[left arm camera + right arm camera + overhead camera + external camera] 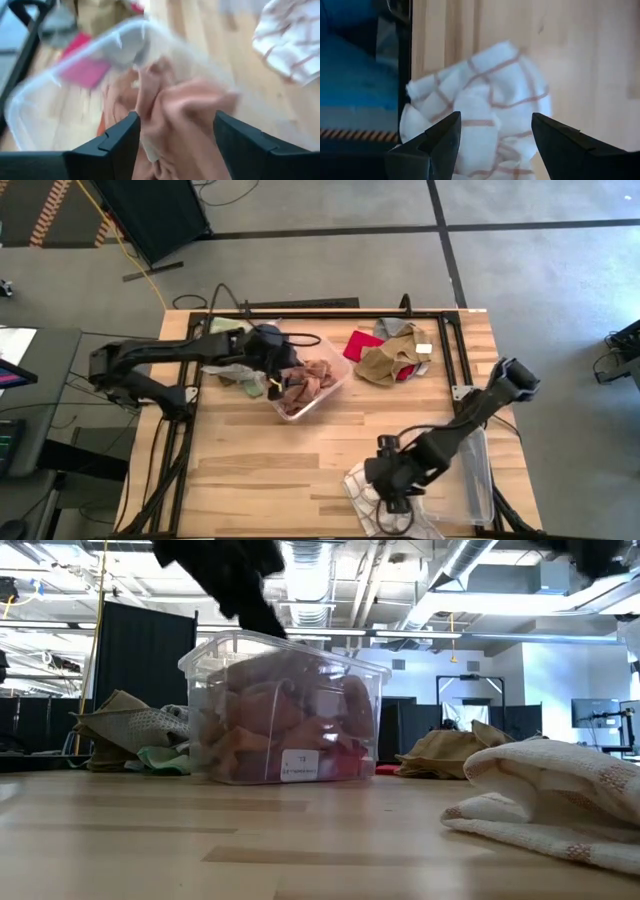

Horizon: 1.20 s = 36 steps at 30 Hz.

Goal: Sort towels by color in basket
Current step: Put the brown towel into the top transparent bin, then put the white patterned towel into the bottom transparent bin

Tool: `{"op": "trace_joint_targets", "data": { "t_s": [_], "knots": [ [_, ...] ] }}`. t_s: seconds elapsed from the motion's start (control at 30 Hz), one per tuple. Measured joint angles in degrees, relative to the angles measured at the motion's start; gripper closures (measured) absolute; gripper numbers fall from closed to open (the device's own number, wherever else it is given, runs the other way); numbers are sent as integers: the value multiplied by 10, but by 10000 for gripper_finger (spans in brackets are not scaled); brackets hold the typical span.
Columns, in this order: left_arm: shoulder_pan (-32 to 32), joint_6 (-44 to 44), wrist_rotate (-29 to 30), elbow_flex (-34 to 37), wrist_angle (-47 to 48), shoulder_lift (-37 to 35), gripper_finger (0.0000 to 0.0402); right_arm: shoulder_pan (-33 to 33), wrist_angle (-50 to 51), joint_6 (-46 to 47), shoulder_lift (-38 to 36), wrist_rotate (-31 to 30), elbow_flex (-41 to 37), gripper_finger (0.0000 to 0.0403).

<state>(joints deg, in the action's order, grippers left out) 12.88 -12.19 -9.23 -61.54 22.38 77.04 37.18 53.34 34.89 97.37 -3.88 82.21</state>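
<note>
Towels lie in four places: a tan-brown towel (305,383) crumpled in the clear basket (335,392), which sits tilted with its long axis running diagonally across the counter (260,460); a loose pile (390,355) on each side of it; and a checked white towel (372,498) bunched at the near edge. Left end effector (175,135) reaches over the basket, fingers spread above the tan-brown cloth. Right end effector (495,140) hovers over the checked towel, fingers apart. Low view cuts off both arms.
</note>
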Motion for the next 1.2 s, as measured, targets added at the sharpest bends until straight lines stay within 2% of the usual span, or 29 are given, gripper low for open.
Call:
{"op": "trace_joint_targets", "data": {
  "t_s": [0.2, 0.3, 0.6, 0.8, 0.97, 1.2],
  "knots": [
    [-25, 11, 0, -1, 2, -64, 159, -9, -16, 0, 60, 99, 0, 132],
    [-41, 12, 1, -1, 3, -84, 159, -9, -39, 2, 82, 126, 0, 129],
    [-92, 16, 5, -1, 13, -95, 159, -10, -41, 5, 147, 130, 0, 94],
    [-123, 17, 5, -1, 28, -94, 159, -16, -36, -3, 193, 130, 0, 103],
    [-152, 20, 7, -2, 52, -94, 159, -28, -30, -21, 199, 125, 1, 158],
    [-200, 33, 8, -2, 90, -94, 159, -47, -26, -64, 164, 86, 9, 325]
  ]
}}
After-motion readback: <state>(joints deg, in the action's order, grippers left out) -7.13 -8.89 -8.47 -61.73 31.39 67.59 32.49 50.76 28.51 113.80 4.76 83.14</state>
